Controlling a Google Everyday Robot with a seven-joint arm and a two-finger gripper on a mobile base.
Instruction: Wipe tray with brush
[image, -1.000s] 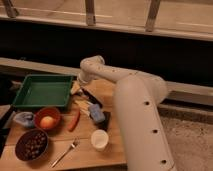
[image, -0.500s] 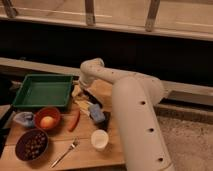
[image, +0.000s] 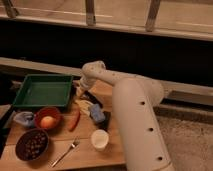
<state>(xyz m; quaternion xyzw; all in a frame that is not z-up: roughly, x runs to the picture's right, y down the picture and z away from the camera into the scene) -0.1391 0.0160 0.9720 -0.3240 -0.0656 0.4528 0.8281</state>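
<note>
On the wooden table (image: 82, 134), far left, lies a crumpled bluish thing (image: 23, 118). Behind it sits the green tray (image: 46, 76), showing only its own green floor. At the front left stands a dark bowl (image: 17, 145) full of small round brownish bits. Next comes a red bowl (image: 37, 114), between the tray and the dark bowl, with one pale orange ball (image: 47, 121) in it. A fork (image: 65, 152) lies at the front, with a red chilli (image: 75, 120) above it.

The gripper (image: 80, 91) hangs low just off the tray's right edge, at the end of the white arm (image: 135, 115). Right below it is the brush (image: 92, 99), flat on the wood outside the tray. Its black handle runs away to the lower right. The gripper is about half open and closing; I cannot tell whether it has hold of the brush.

A yellow thing (image: 84, 106) and a blue sponge (image: 97, 114) lie just beside the handle. A white cup (image: 100, 139) stands in front of them; I cannot see what it holds.

Since a second ago the arm has come down a little, and every bowl and its contents lie as they did.
</note>
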